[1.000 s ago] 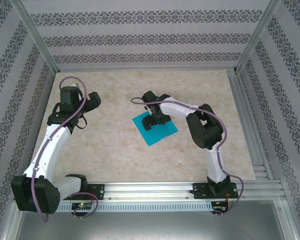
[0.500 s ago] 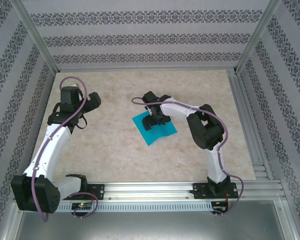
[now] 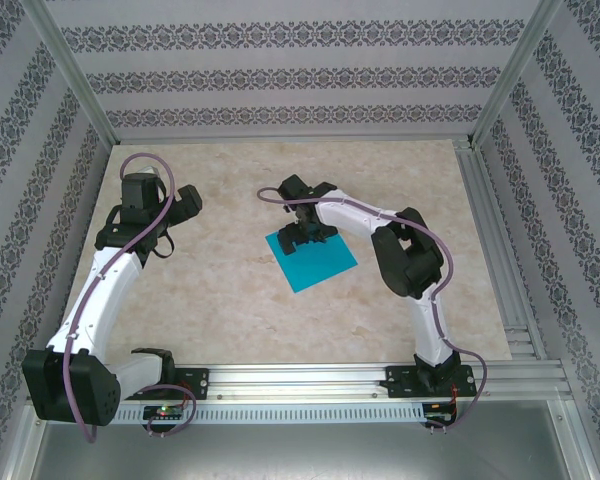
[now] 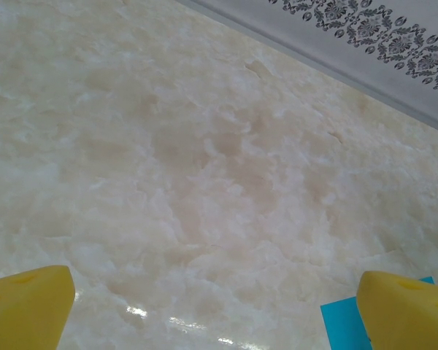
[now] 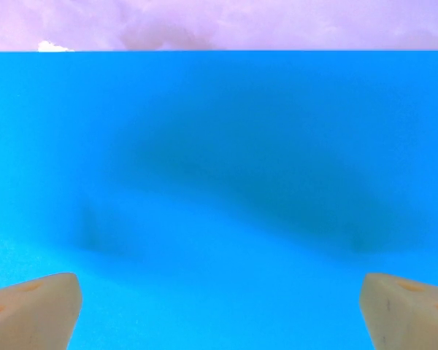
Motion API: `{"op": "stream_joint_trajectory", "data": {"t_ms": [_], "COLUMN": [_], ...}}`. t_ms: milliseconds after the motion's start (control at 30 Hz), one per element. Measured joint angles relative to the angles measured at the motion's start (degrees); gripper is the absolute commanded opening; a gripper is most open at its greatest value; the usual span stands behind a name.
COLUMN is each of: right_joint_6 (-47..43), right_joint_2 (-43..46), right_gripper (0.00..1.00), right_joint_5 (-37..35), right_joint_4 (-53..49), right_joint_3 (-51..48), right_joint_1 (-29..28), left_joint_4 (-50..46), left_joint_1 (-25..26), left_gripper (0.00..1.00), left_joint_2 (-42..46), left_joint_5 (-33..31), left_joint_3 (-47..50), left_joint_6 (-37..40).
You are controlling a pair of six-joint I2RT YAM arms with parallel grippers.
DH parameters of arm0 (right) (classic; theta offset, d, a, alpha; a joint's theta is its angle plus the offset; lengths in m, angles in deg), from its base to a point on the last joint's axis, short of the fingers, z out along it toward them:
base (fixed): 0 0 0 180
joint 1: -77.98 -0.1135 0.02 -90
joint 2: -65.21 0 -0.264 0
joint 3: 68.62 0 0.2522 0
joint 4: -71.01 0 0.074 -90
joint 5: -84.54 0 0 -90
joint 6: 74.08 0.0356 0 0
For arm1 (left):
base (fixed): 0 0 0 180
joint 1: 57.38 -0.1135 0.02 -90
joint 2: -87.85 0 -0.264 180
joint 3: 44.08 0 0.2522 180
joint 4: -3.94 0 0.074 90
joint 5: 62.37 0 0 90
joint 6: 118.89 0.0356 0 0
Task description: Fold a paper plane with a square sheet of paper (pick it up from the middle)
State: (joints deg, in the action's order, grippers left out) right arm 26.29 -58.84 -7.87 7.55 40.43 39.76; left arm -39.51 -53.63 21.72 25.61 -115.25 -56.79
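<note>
one blue sheet flat on the worktop, both pincers open

there is one square sheet of paper (image 3: 312, 260), turquoise-blue and without marks. it lies flat on the pale marbled worktop (image 3: 230, 300), a little right of the middle, and it is turned so that its corners point like a diamond. no fold shows on it from above.

two arms stand at the near edge, each with one pincer. the right arm reaches forward and to the left, and the right pincer (image 3: 305, 232) is over the far left part of the sheet. in the right wrist view its two pale fingers (image 5: 31, 310) stand far apart at the bottom corners, so this pincer is open and it grips nothing. the blue paper spreads under and between them, and its far edge runs straight across the top with a strip of worktop behind. i cannot tell if the fingertips touch the paper.

the left arm is bent up at the left side, and the left pincer (image 3: 185, 203) is well apart from the sheet. in the left wrist view its two yellow fingers (image 4: 29, 306) are also wide apart, so it is open and empty, over bare worktop. one corner of the sheet shows just beside the right-hand finger there
</note>
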Motion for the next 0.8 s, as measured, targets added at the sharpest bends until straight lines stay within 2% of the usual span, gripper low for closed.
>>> {"op": "stream_joint_trajectory", "data": {"t_ms": [200, 567, 633, 800], "right_joint_6": [0.0, 0.5, 0.7, 2.7], "right_joint_2": [-1.8, -1.4, -1.1, 0.1], "right_gripper": [0.96, 0.85, 0.78, 0.52], "right_joint_5": [0.6, 0.5, 0.4, 0.6], "right_joint_4": [0.1, 1.6, 1.9, 3.4], "right_joint_3": [0.1, -1.1, -1.4, -3.1], "right_joint_1": [0.3, 0.3, 0.3, 0.3], "left_joint_4": [0.0, 0.0, 0.0, 0.0], "left_joint_1": [0.0, 0.0, 0.0, 0.0], "left_gripper": [1.0, 1.0, 1.0, 1.0], "left_joint_2": [-0.1, -0.7, -0.7, -0.7], "left_joint_5": [0.0, 0.0, 0.0, 0.2], "left_joint_3": [0.0, 0.0, 0.0, 0.0], "left_joint_6": [0.1, 0.2, 0.2, 0.2]}}
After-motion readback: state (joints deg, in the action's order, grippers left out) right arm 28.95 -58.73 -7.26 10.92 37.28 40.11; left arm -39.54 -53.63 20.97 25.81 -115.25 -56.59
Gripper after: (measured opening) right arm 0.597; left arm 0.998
